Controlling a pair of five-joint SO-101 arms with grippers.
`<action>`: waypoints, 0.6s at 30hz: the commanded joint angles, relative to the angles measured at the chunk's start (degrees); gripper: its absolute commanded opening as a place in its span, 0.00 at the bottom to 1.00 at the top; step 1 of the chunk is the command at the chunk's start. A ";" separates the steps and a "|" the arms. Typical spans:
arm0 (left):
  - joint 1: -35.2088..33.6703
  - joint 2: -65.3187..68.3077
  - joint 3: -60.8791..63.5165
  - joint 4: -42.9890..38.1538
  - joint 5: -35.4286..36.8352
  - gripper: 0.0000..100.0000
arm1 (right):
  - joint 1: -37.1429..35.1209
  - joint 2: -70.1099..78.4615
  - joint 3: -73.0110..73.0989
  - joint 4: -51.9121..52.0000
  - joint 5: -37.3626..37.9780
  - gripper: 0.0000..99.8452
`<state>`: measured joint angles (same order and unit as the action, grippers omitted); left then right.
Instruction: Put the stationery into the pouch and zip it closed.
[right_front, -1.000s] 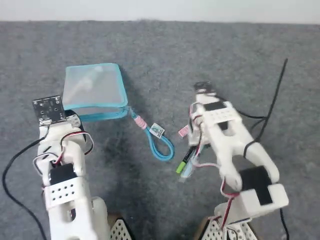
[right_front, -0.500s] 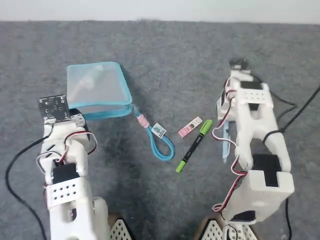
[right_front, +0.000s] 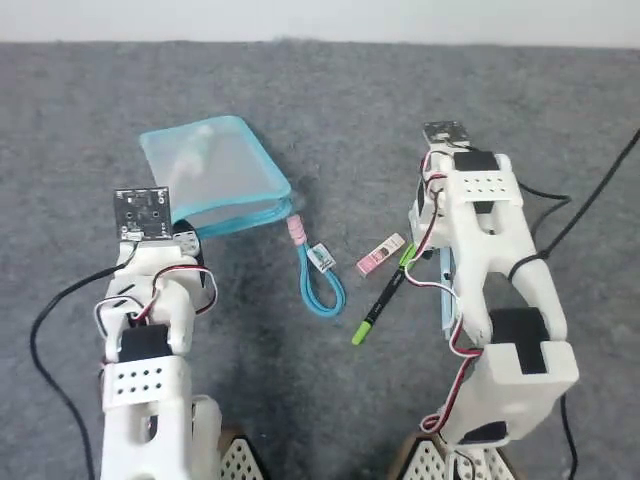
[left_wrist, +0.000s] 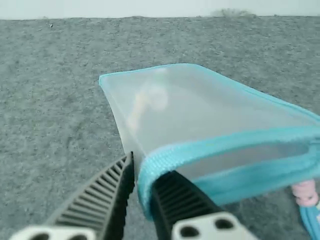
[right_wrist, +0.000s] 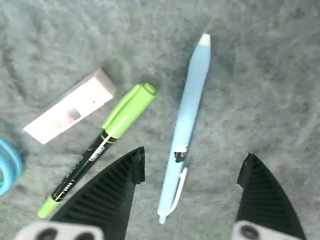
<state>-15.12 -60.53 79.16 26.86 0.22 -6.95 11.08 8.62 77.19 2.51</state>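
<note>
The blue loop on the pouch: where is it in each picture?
High view: the blue loop lies between the pouch and the pink eraser.
Left wrist view: its end peeks in just past the pink bead at the pouch's corner.
Right wrist view: a curve of it sits beside the eraser.
Landmarks: the bead, also in the high view; the eraser.

Bare grey felt tabletop (right_front: 350, 110) runs along the far edge. Mid-table a turquoise cord loop (right_front: 325, 309), pink rectangular eraser (right_front: 381, 254), green-capped black marker (right_front: 385, 295) and pale-blue plastic pen (right_wrist: 184, 127) lie crowded, narrow gaps between; the translucent turquoise mesh pouch (right_front: 215, 170) blocks the far-left.
</note>
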 joint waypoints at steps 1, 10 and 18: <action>0.70 0.35 -3.12 0.09 0.53 0.01 | -3.21 -4.88 3.34 -1.98 -1.05 0.25; 0.79 0.35 -3.30 0.00 0.53 0.01 | -8.75 -12.26 20.92 -18.33 -7.21 0.22; 0.79 0.35 -3.21 0.00 0.53 0.01 | -10.59 -12.09 21.80 -21.58 -19.43 0.22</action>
<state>-15.03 -60.53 79.16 26.86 0.22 -16.26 2.73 29.98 57.23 -12.97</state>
